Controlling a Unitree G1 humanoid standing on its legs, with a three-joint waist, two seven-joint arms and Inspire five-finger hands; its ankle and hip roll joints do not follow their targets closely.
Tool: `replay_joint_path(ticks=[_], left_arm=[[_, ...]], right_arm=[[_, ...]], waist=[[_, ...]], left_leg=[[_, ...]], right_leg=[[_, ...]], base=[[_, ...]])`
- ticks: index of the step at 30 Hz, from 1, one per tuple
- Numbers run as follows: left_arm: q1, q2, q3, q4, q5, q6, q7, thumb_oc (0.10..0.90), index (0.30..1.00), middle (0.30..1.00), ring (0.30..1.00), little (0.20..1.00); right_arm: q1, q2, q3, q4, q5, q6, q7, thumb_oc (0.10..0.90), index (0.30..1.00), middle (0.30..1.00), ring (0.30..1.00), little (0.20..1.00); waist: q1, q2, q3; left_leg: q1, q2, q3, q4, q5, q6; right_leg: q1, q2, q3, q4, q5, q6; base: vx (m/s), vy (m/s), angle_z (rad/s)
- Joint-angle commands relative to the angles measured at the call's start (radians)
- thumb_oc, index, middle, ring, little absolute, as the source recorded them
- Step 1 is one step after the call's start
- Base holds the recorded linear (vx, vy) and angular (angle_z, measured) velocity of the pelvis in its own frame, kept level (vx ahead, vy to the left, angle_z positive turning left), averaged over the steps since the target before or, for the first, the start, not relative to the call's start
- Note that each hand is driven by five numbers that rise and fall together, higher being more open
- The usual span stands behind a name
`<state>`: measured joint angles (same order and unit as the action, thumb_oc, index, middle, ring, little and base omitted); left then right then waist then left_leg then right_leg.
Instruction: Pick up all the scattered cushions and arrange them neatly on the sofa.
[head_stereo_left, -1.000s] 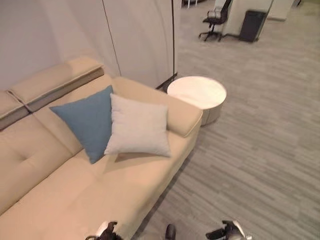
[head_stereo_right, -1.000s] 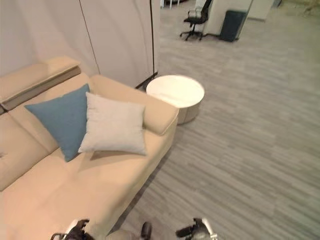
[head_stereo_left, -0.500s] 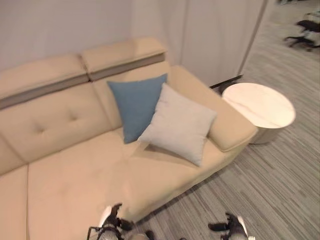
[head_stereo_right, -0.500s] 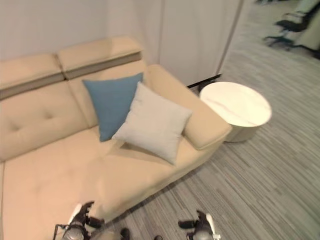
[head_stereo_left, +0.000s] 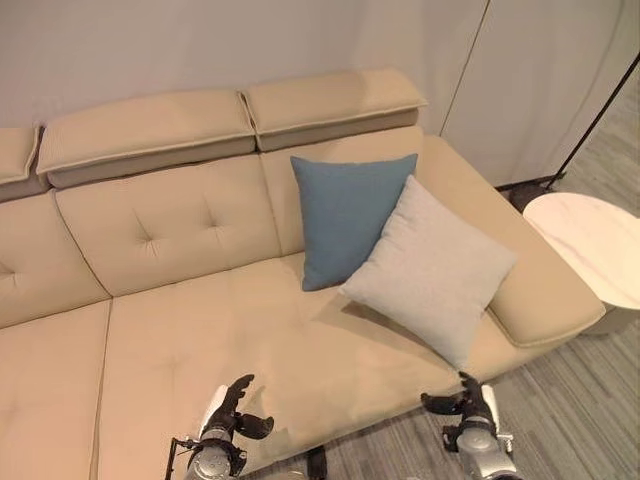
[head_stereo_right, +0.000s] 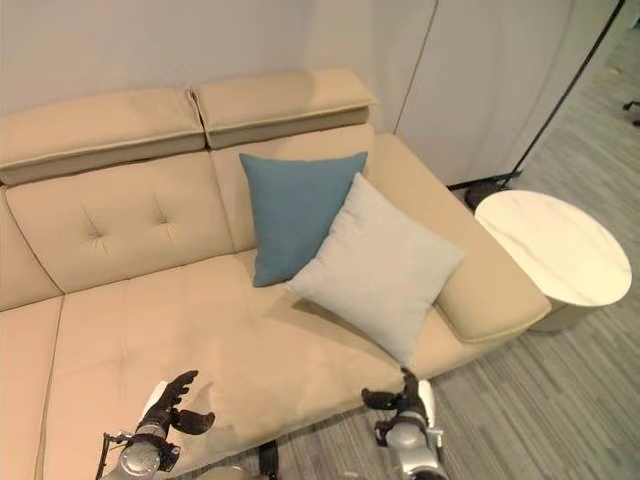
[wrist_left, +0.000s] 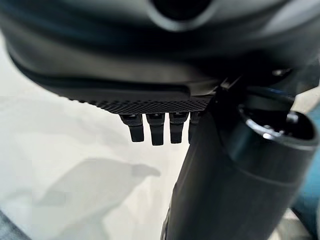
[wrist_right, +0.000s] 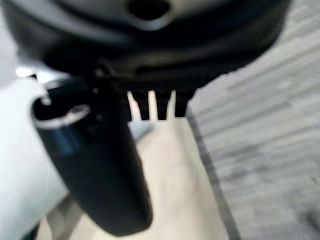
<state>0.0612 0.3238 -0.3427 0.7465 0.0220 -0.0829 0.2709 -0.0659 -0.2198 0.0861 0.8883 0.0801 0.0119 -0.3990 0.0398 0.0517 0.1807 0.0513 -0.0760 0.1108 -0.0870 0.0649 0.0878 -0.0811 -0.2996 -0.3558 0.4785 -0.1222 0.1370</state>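
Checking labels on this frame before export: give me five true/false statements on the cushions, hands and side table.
1. The blue square fabric cushion leans against the beige sofa backrest. True.
2. The light grey square fabric cushion lies on the floor. False: it rests on the seat, overlapping the blue one.
3. The left hand holds a cushion. False: it holds nothing.
4. The right hand holds nothing. True.
5. The round white side table stands at the sofa's left end. False: it stands beyond the right armrest.
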Motion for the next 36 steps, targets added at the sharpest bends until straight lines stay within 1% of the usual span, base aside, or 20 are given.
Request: replay_joint_path(ticks=[1,4,5,6,8,9,10,11,13,14,15,16,19,20,21,22,24,26,31,36], left_arm=[[-0.051,0.035,-0.006,-0.073,0.046,-0.057,0.045,0.800,0.900,0.900,0.900,0.900],[-0.069,0.072,-0.020,-0.136,0.084,-0.070,0.068,0.800,0.900,0.900,0.900,0.900],[-0.084,0.094,-0.031,-0.178,0.103,-0.073,0.084,0.800,0.900,0.900,0.900,0.900],[-0.083,0.095,-0.032,-0.180,0.103,-0.072,0.084,0.800,0.900,0.900,0.900,0.900],[-0.092,0.102,-0.034,-0.209,0.104,-0.082,0.100,0.800,0.900,0.900,0.900,0.900],[-0.080,0.116,-0.026,-0.251,0.105,-0.088,0.100,0.800,0.900,0.900,0.900,0.900],[-0.079,0.117,-0.026,-0.253,0.105,-0.087,0.100,0.800,0.900,0.900,0.900,0.900],[-0.056,0.127,-0.022,-0.293,0.114,-0.092,0.087,0.800,0.900,0.900,0.900,0.900],[-0.043,0.132,-0.014,-0.311,0.115,-0.094,0.087,0.800,0.900,0.900,0.900,0.900],[-0.036,0.153,0.011,-0.388,0.101,-0.114,0.083,0.800,0.900,0.900,0.900,0.900],[-0.035,0.153,0.011,-0.389,0.100,-0.113,0.082,0.800,0.900,0.900,0.900,0.900],[-0.067,0.176,0.027,-0.474,0.089,-0.140,0.088,0.800,0.900,0.900,0.900,0.900],[-0.153,0.184,0.025,-0.527,0.086,-0.152,0.097,0.800,0.900,0.900,0.900,0.900],[-0.256,0.199,-0.010,-0.543,0.116,-0.163,0.096,0.800,0.900,0.900,0.900,0.900],[-0.261,0.198,-0.011,-0.539,0.116,-0.164,0.096,0.800,0.900,0.900,0.900,0.900],[-0.333,0.202,-0.029,-0.519,0.125,-0.167,0.102,0.800,0.900,0.900,0.900,0.900],[-0.409,0.182,-0.048,-0.473,0.116,-0.161,0.113,0.800,0.900,0.900,0.900,0.900],[-0.414,0.181,-0.049,-0.468,0.116,-0.163,0.114,0.800,0.900,0.900,0.900,0.900],[-0.622,0.124,-0.131,-0.276,0.106,-0.150,0.144,0.800,0.900,0.900,0.900,0.900],[-0.774,0.050,-0.197,-0.124,0.082,-0.140,0.192,0.800,0.900,0.900,0.900,0.900]], right_arm=[[-0.037,-0.049,-0.043,-0.042,-0.007,-0.044,-0.075,0.800,0.900,0.900,0.900,0.900],[-0.014,-0.041,-0.095,-0.099,0.042,-0.064,-0.129,0.800,0.900,0.900,0.900,0.900],[0.001,-0.042,-0.128,-0.142,0.060,-0.079,-0.176,0.800,0.900,0.900,0.900,0.900],[0.002,-0.041,-0.128,-0.143,0.059,-0.078,-0.177,0.800,0.900,0.900,0.900,0.900],[0.009,-0.049,-0.142,-0.181,0.050,-0.083,-0.207,0.800,0.900,0.900,0.900,0.900],[0.006,-0.057,-0.164,-0.234,0.039,-0.091,-0.228,0.800,0.900,0.900,0.900,0.900],[0.008,-0.056,-0.164,-0.237,0.038,-0.090,-0.228,0.800,0.900,0.900,0.900,0.900],[-0.007,-0.063,-0.180,-0.266,0.041,-0.099,-0.247,0.800,0.900,0.900,0.900,0.900],[-0.013,-0.074,-0.195,-0.291,0.048,-0.109,-0.254,0.800,0.900,0.900,0.900,0.900],[-0.022,-0.116,-0.246,-0.359,0.063,-0.137,-0.275,0.800,0.900,0.900,0.900,0.900],[-0.021,-0.116,-0.246,-0.360,0.062,-0.136,-0.274,0.800,0.900,0.900,0.900,0.900],[-0.002,-0.153,-0.291,-0.375,0.093,-0.159,-0.270,0.800,0.900,0.900,0.900,0.900],[0.000,-0.183,-0.282,-0.349,0.092,-0.156,-0.228,0.800,0.900,0.900,0.900,0.900],[-0.025,-0.191,-0.252,-0.311,0.108,-0.157,-0.189,0.800,0.900,0.900,0.900,0.900],[-0.029,-0.192,-0.253,-0.308,0.109,-0.159,-0.188,0.800,0.900,0.900,0.900,0.900],[-0.047,-0.177,-0.234,-0.222,0.174,-0.173,-0.150,0.800,0.900,0.900,0.900,0.900],[-0.068,-0.153,-0.213,-0.103,0.242,-0.171,-0.111,0.800,0.900,0.900,0.900,0.900],[-0.072,-0.155,-0.214,-0.098,0.245,-0.174,-0.109,0.800,0.900,0.900,0.900,0.900],[-0.153,-0.131,-0.152,-0.076,0.313,-0.212,-0.081,0.800,0.900,0.900,0.900,0.900],[-0.307,-0.046,-0.146,-0.279,0.452,-0.373,-0.127,0.800,0.900,0.900,0.900,0.900]], waist=[[0.016,0.011,-0.043],[0.006,-0.009,-0.045],[-0.006,-0.018,-0.045],[-0.004,-0.018,-0.045],[-0.009,-0.026,-0.049],[-0.007,-0.026,-0.057],[-0.008,-0.028,-0.056],[-0.001,-0.020,-0.067],[-0.003,-0.011,-0.073],[-0.011,0.016,-0.076],[-0.012,0.017,-0.078],[-0.029,0.043,-0.059],[-0.053,0.071,-0.028],[-0.077,0.093,0.010],[-0.075,0.093,0.009],[-0.086,0.104,0.020],[-0.092,0.110,0.031],[-0.090,0.110,0.028],[-0.117,0.122,0.060],[-0.130,0.129,0.077]], left_leg=[[0.021,0.064,-0.004,0.051,-0.129,-0.076],[0.042,0.077,-0.040,0.051,-0.147,-0.106],[0.045,0.090,-0.080,0.056,-0.154,-0.123],[0.046,0.090,-0.079,0.057,-0.155,-0.123],[0.048,0.102,-0.099,0.067,-0.165,-0.137],[0.047,0.121,-0.103,0.079,-0.169,-0.153],[0.043,0.120,-0.104,0.081,-0.163,-0.153],[0.040,0.148,-0.107,0.072,-0.151,-0.172],[0.038,0.169,-0.109,0.054,-0.134,-0.185],[0.022,0.209,-0.115,0.001,-0.081,-0.215],[0.020,0.211,-0.117,0.001,-0.081,-0.216],[-0.031,0.238,-0.123,0.000,-0.050,-0.242],[-0.093,0.241,-0.122,0.000,-0.026,-0.253],[-0.138,0.238,-0.120,0.000,-0.014,-0.258],[-0.144,0.239,-0.119,0.000,-0.013,-0.258],[-0.177,0.238,-0.107,0.000,-0.006,-0.259],[-0.216,0.236,-0.099,0.000,0.004,-0.261],[-0.222,0.236,-0.098,0.000,0.005,-0.260],[-0.337,0.220,-0.079,0.000,0.031,-0.269],[-0.419,0.212,-0.071,0.000,0.042,-0.277]], right_leg=[[0.040,-0.032,-0.004,-0.189,0.230,0.051],[0.047,-0.065,0.047,-0.352,0.327,0.091],[0.046,-0.055,0.154,-0.373,0.362,0.111],[0.046,-0.054,0.156,-0.373,0.362,0.111],[0.053,-0.024,0.226,-0.388,0.343,0.122],[0.071,0.005,0.209,-0.427,0.297,0.124],[0.070,0.004,0.208,-0.430,0.303,0.123],[0.096,0.038,0.177,-0.491,0.246,0.114],[0.108,0.059,0.166,-0.526,0.235,0.109],[0.110,0.104,0.145,-0.566,0.211,0.090],[0.109,0.106,0.143,-0.566,0.211,0.089],[0.091,0.127,0.137,-0.566,0.183,0.082],[0.046,0.131,0.135,-0.566,0.189,0.072],[-0.015,0.131,0.153,-0.559,0.202,0.070],[-0.022,0.131,0.154,-0.558,0.203,0.070],[-0.070,0.133,0.166,-0.550,0.212,0.068],[-0.114,0.133,0.177,-0.544,0.221,0.067],[-0.121,0.133,0.178,-0.543,0.221,0.067],[-0.233,0.125,0.209,-0.552,0.266,0.073],[-0.315,0.115,0.225,-0.566,0.296,0.090]], base=[[0.18,-0.215,0.23],[0.22,-0.305,0.33],[0.17,-0.305,0.37],[0.16,-0.307,0.40],[0.16,-0.313,0.73],[0.13,-0.317,0.69],[0.14,-0.396,0.18],[0.04,-0.197,-0.07],[0.07,-0.278,-0.12],[0.05,-0.268,-0.05],[-0.02,-0.262,-0.04],[-0.08,-0.094,0.06],[-0.16,-0.033,0.05],[-0.21,0.024,0.09],[-0.22,0.049,0.07],[-0.07,0.019,0.02],[-0.09,0.025,-0.13],[-0.05,0.014,-0.25],[-0.07,0.032,-0.14],[-0.03,0.039,-0.15]])
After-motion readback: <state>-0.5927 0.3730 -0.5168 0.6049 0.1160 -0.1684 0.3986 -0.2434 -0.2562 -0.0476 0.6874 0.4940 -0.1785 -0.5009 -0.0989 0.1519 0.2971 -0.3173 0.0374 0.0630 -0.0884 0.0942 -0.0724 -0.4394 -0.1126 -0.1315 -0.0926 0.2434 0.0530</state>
